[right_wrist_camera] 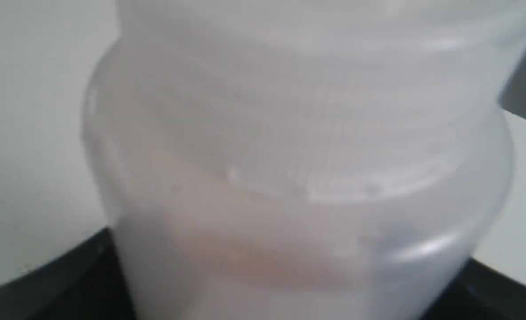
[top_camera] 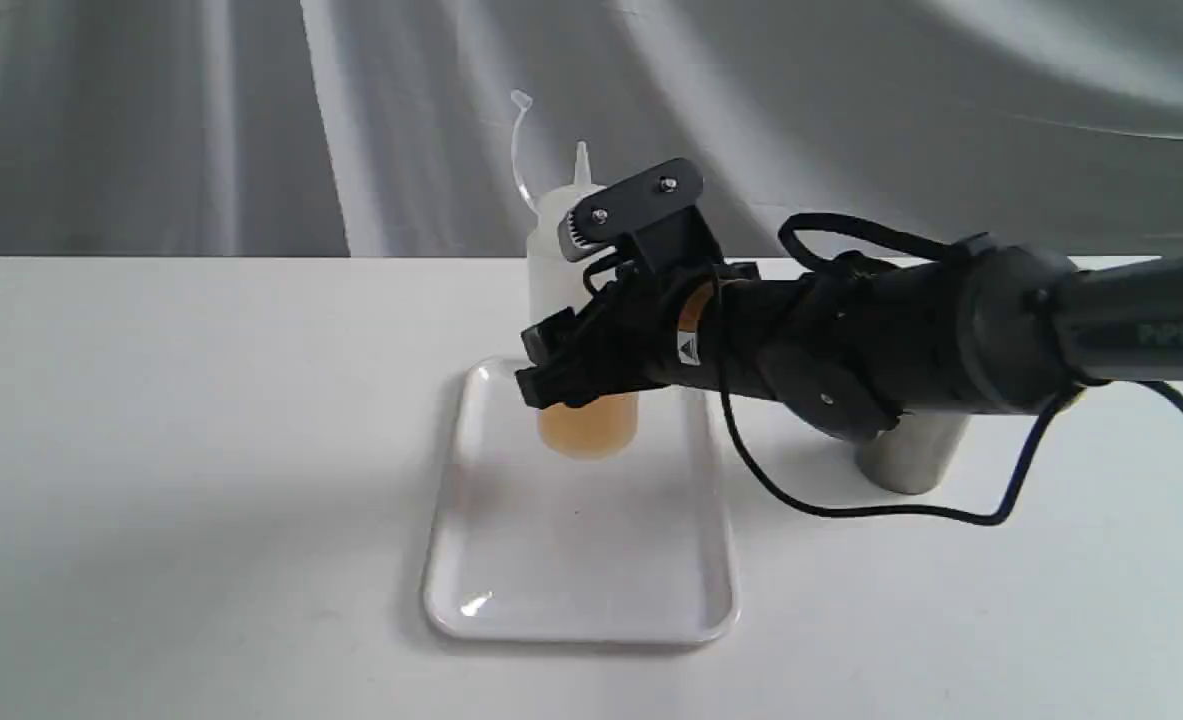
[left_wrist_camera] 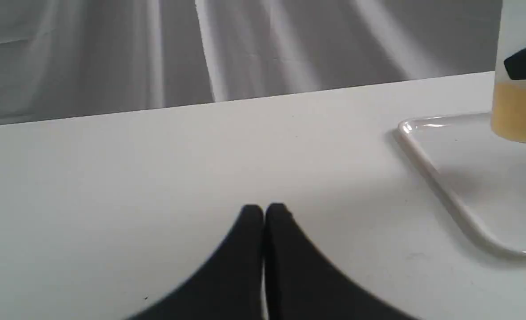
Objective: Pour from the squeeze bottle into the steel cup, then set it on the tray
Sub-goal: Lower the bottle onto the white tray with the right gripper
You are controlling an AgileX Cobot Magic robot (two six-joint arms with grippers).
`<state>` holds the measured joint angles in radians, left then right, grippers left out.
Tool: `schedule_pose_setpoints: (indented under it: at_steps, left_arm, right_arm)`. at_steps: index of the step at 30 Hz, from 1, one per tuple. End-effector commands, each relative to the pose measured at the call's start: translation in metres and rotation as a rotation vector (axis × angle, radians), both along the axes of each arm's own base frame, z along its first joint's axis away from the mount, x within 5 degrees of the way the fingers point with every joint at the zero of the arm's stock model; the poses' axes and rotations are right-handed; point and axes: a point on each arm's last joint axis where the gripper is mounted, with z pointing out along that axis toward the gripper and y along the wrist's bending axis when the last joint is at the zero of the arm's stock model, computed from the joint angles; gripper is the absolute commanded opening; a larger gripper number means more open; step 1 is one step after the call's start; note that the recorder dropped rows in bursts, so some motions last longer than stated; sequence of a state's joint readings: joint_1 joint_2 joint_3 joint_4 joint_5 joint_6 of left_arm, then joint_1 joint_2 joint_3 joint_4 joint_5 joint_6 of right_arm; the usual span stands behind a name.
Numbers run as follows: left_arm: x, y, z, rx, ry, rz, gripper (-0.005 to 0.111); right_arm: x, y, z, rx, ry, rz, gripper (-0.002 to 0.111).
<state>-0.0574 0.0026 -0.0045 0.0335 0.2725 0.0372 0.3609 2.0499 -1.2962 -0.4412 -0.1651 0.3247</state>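
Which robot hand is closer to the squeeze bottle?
The right. The right hand grips the squeeze bottle around its middle. The left hand is shut and empty over the table, apart from the bottle and the tray.

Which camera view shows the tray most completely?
The exterior view: nearly the whole tray is visible; the squeeze bottle and the arm hide only part of its far end. The left wrist view shows one corner and some rim. In the right wrist view the blurred bottle fills the picture; no tray is recognisable.
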Motion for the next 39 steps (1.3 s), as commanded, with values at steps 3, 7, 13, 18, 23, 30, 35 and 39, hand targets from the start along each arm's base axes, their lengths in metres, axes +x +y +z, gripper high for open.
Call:
schedule_pose_setpoints:
  at_steps: [3, 7, 13, 18, 23, 30, 35, 39]
  left_arm:
    - [0.0, 0.0, -0.001, -0.003, -0.005, -0.006, 0.0]
    - [0.0, 0.0, -0.001, -0.003, -0.005, -0.006, 0.0]
    - [0.0, 0.0, -0.001, -0.003, -0.005, -0.006, 0.0]
    - [0.0, 0.0, -0.001, -0.003, -0.005, -0.006, 0.0]
    - [0.0, 0.0, -0.001, -0.005, -0.005, -0.005, 0.0]
    - [0.0, 0.0, -0.001, -0.005, -0.005, -0.005, 0.0]
    - [0.0, 0.0, -0.001, -0.003, -0.005, -0.006, 0.0]
    - [0.0, 0.0, -0.001, -0.003, -0.005, -0.006, 0.0]
  right_arm:
    - [-0.001, 0.006, 0.005, -0.002, -0.017, 0.017, 0.017]
    - [-0.006, 0.013, 0.003, -0.025, 0.009, 0.028, 0.017]
    - [-0.006, 0.014, 0.001, -0.031, 0.016, 0.029, 0.017]
    - [-0.006, 0.014, -0.007, -0.045, 0.036, 0.029, 0.017]
    - [-0.006, 0.013, -0.009, -0.054, 0.048, 0.025, 0.017]
    - [-0.006, 0.013, -0.01, -0.059, 0.055, 0.022, 0.017]
    - [-0.006, 0.012, -0.01, -0.06, 0.062, 0.017, 0.017]
    - [-0.006, 0.012, -0.011, -0.067, 0.07, 0.013, 0.017]
